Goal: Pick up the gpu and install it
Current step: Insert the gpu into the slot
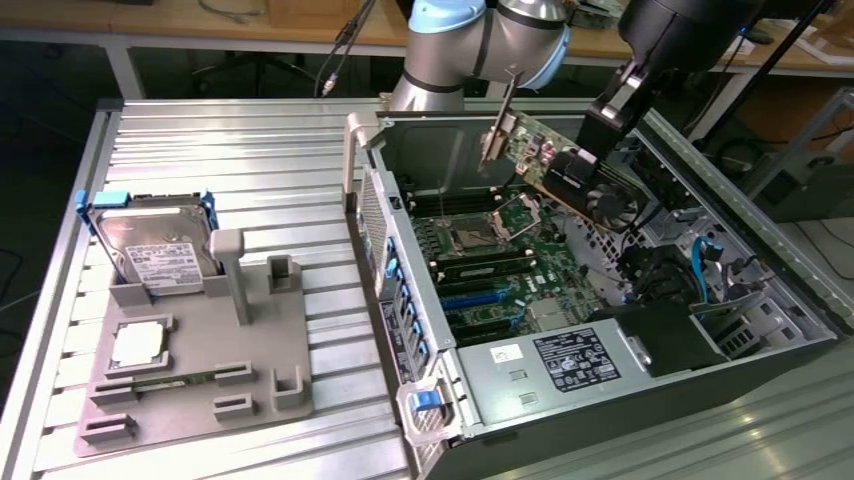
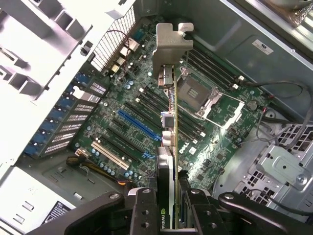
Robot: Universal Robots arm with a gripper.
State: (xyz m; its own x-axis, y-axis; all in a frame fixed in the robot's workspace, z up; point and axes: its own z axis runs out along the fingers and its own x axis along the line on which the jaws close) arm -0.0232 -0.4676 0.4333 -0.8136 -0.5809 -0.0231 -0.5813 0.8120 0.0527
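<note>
The gpu (image 1: 567, 170) hangs tilted in the air above the open computer case (image 1: 400, 290). It is a green card with a black cooler and a silver end bracket (image 1: 499, 135). My gripper (image 1: 603, 125) is shut on its upper edge. In the wrist view the gpu (image 2: 172, 122) is seen edge-on, bracket (image 2: 170, 46) at its far end. My gripper (image 2: 170, 208) clamps it between two black fingers (image 2: 144, 210). Below it lies the motherboard (image 2: 112, 122) with a blue expansion slot (image 2: 139, 125) and the processor socket (image 2: 195, 95). The card is apart from the board.
A grey holder (image 1: 200, 400) on the exterior view's left carries a hard drive (image 1: 154, 250), a processor chip (image 1: 140, 345) and a memory stick (image 1: 174, 382). Inside the case are a power supply (image 1: 567, 365), cables (image 1: 707, 265) and drive cages.
</note>
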